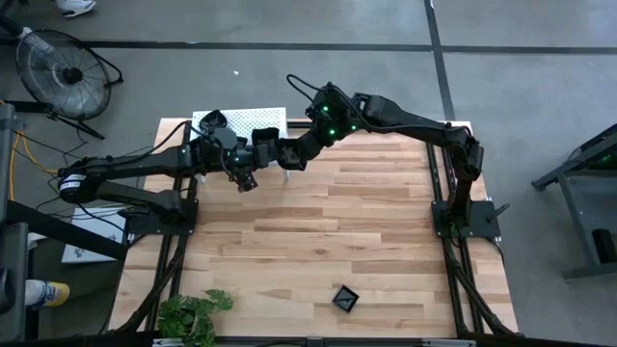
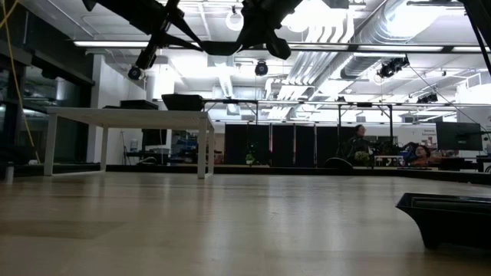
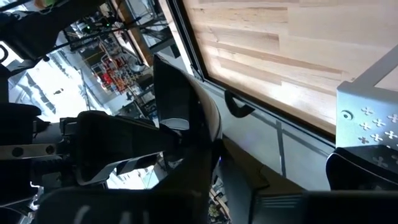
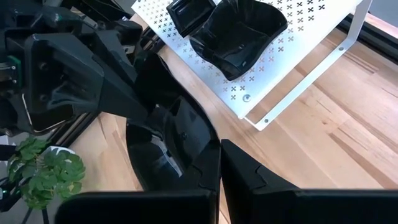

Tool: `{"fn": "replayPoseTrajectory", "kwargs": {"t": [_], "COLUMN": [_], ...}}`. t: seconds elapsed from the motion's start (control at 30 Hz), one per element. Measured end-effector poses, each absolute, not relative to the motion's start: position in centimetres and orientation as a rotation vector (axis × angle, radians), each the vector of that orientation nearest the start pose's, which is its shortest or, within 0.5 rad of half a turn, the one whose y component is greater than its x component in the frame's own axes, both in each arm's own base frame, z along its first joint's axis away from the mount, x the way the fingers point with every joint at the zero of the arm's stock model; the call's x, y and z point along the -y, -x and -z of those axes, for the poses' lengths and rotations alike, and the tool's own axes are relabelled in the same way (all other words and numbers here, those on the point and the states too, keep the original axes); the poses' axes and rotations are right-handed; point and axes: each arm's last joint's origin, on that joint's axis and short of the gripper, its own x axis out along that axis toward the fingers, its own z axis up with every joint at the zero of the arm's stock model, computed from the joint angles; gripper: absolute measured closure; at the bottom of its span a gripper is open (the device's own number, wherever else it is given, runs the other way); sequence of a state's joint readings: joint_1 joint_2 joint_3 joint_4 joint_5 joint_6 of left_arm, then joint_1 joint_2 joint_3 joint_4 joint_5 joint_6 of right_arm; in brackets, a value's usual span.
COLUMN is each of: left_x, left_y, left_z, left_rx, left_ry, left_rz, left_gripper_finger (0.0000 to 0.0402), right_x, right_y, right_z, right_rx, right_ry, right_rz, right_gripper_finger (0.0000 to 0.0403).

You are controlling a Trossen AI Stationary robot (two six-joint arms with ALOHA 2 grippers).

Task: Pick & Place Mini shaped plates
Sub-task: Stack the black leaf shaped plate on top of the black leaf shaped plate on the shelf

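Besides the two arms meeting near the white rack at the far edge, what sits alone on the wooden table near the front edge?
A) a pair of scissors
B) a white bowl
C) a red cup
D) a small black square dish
D: the high view shows a single small black square dish on the bare wooden table, right of the green plant.

We saw glossy black plastic-looking mini shaped plates (image 4: 239, 31) on a white perforated metal shelf (image 4: 298, 37) with a matt finish. The worktop (image 1: 318, 241) was smooth pale wood planks. Both arms looked matt dark.
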State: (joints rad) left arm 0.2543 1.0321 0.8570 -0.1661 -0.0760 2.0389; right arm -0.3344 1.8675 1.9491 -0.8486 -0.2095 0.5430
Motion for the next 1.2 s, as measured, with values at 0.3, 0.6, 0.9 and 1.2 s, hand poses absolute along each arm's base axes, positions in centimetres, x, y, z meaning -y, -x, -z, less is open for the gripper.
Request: {"fn": "replayPoseTrajectory", "kwargs": {"t": [0.3,0.6,0.9,1.2], "left_x": [-5.9,-5.9,-6.3,-6.9], "left_y": [-21.9,-22.0,-21.8,-21.2], "left_z": [-31.3,-31.5,-31.6,-31.9], "left_rx": [-0.53,-0.52,-0.664,-0.848], "left_ry": [-1.957,-1.904,-1.809,-1.588], "left_rz": [0.159,0.13,-0.013,-0.292], "left_gripper_finger": [0.0399,0.0401,0.0401,0.0401], "right_x": [12.7,12.8,13.9,16.5], "right_y": [-38.6,-39.1,-38.8,-36.0], "right_z": [-36.9,-37.6,-37.9,-40.3], "right_rx": [-0.693,-0.616,-0.584,-0.489], "right_ry": [-0.724,-0.69,-0.704,-0.685], "right_rz": [0.316,0.26,0.233,0.283], "right_gripper_finger": [0.0403,0.0349,0.021,0.0145]}}
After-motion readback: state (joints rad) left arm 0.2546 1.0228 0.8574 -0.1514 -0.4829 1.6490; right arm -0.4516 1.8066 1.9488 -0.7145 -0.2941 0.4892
